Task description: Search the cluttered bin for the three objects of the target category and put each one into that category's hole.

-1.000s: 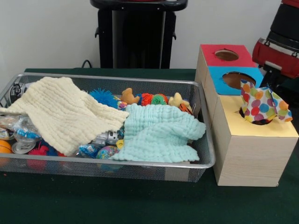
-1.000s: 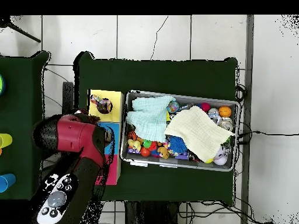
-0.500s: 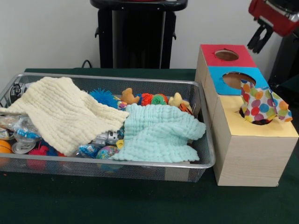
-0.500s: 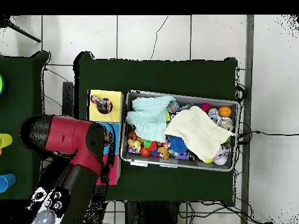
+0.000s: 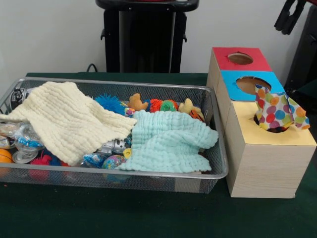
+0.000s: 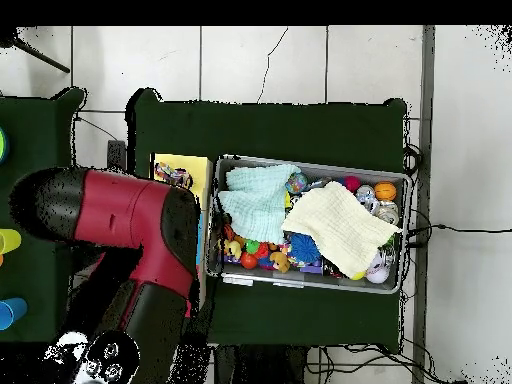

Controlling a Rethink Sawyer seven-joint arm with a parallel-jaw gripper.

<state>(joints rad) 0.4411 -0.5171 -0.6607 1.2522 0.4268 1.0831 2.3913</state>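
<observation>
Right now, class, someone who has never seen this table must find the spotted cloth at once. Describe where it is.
Start at the wooden box right of the wire bin, with its red, blue and yellow tops. The spotted cloth sticks up from the hole in the yellow top, nearest the camera. Unlike the plain cream and mint cloths in the bin, it has many-coloured dots.

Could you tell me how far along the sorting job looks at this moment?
Partly done at most: a polka-dot cloth sits stuffed in the yellow hole, still sticking out. Nothing seems in hand; the hand is raised at the top corner, grip unclear. Left: the cream cloth and the mint cloth still lie in the wire bin.
</observation>
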